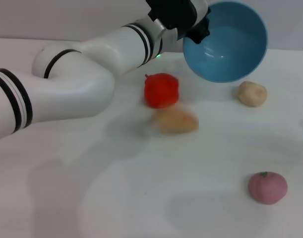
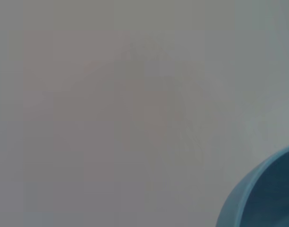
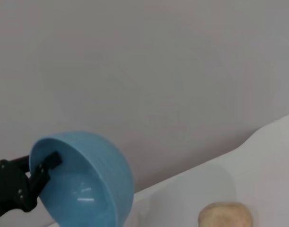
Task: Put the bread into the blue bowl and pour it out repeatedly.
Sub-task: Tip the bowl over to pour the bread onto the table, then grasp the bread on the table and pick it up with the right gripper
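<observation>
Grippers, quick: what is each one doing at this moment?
Left end effector: shut on the blue bowl rim, bowl held tipped above the table.
Right end effector: not in view.

Table: smooth white tabletop (image 1: 156, 198), soft shadows across it.
Wall: plain grey wall (image 3: 158, 71) behind its far edge.

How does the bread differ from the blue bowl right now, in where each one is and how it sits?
The bread lies on the white table, to the right of the red pepper-like thing; the blue bowl is lifted and tipped on its side, its opening facing the camera. The left gripper clamps the bowl's rim; nothing holds the bread. The bowl is empty and clearly larger than the bread. Both sit toward the far middle of the table.
</observation>
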You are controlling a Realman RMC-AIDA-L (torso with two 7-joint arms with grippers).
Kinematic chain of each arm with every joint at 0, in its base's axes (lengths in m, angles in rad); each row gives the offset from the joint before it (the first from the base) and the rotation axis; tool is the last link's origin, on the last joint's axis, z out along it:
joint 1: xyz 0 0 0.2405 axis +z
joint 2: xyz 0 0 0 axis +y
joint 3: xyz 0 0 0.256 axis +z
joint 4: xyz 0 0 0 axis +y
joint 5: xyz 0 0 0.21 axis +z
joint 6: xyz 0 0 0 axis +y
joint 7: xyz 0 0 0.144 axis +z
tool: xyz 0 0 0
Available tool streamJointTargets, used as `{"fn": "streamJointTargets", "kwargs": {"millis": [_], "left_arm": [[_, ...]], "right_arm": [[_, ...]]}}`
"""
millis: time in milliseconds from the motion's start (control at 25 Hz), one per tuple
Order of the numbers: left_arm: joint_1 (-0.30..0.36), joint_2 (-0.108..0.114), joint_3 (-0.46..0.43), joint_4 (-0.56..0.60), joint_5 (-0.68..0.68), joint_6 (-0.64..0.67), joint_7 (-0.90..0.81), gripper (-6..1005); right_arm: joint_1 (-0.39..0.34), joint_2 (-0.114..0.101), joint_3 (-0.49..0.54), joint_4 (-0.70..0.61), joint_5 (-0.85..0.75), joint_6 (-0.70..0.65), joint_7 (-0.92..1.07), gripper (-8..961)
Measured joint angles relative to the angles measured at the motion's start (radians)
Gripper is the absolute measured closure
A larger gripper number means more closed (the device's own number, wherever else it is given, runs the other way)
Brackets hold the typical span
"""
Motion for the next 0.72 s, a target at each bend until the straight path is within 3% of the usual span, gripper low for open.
{"fn": "streamJointTargets", "kwargs": {"millis": [440, 600, 720], "left_arm": [[0.009, 0.001, 0.001, -0.013, -0.016, -0.038, 0.006, 1000], [0.004, 0.001, -0.068, -0.012, -0.090, 0.061, 0.002, 1000], [-0.005, 0.006, -0.191, -0.011, -0.172, 0.226, 0.002, 1001]], "right_arm": [[0.002, 0.000, -0.010, 0.014, -0.001, -0.061, -0.015, 469], [0.030, 0.000, -0.055, 0.002, -0.003, -0.105, -0.093, 471], [0.060, -0.001, -0.114, -0.022, -0.026, -0.122, -0.123, 472]]}}
